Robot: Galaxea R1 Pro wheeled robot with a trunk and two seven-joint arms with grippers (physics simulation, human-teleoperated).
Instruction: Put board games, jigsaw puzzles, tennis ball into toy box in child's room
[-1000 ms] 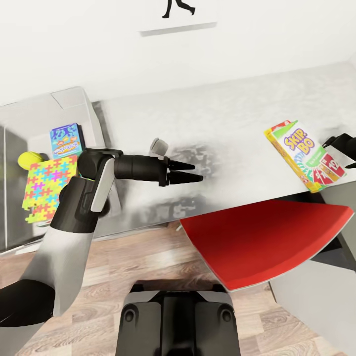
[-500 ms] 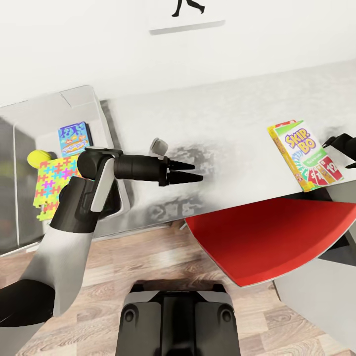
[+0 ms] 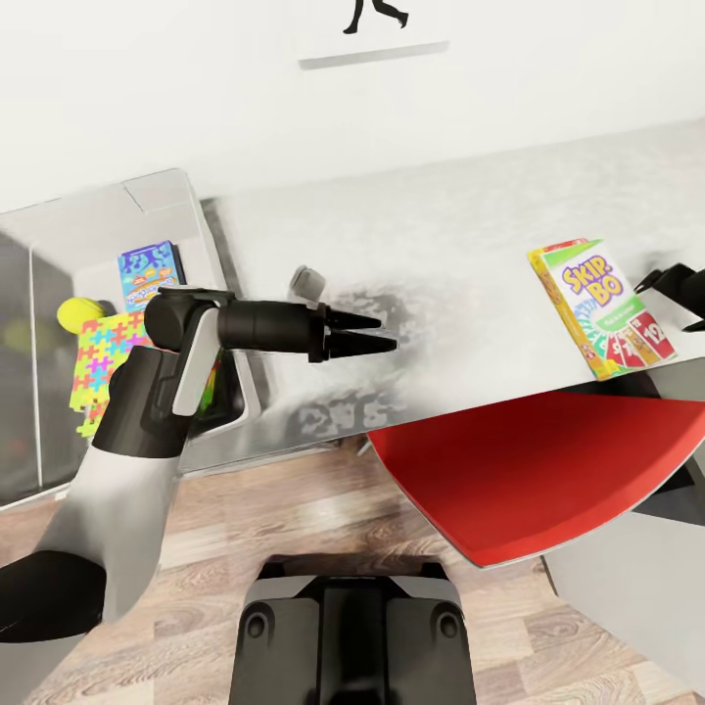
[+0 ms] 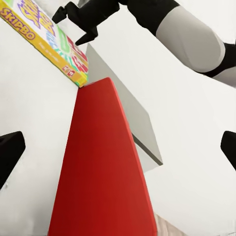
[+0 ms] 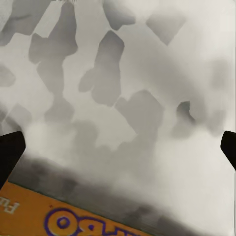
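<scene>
The green-red-yellow board game (image 3: 602, 308) lies flat on the light grey table (image 3: 441, 235), near its right front edge. My right gripper (image 3: 674, 294) is open just beyond the game's right side; its wrist view shows the game's orange edge (image 5: 73, 216) close below the open right gripper (image 5: 118, 152). My left gripper (image 3: 362, 331) hovers open over the middle of the table; its own view looks toward the game (image 4: 44, 39) and the right gripper (image 4: 81, 22). At the left, the toy box (image 3: 157, 191) holds a blue board game (image 3: 150, 274), a jigsaw puzzle (image 3: 103, 367) and the tennis ball (image 3: 76, 313).
A red chair seat (image 3: 539, 470) juts out under the table's front edge, between my base (image 3: 352, 636) and the board game. A small grey object (image 3: 306, 284) stands on the table just behind the left gripper. Wood floor shows below.
The camera has shifted, so the whole scene sits slightly further right. My left gripper has edged a little up and back over the table. The board game on the table has turned a little.
</scene>
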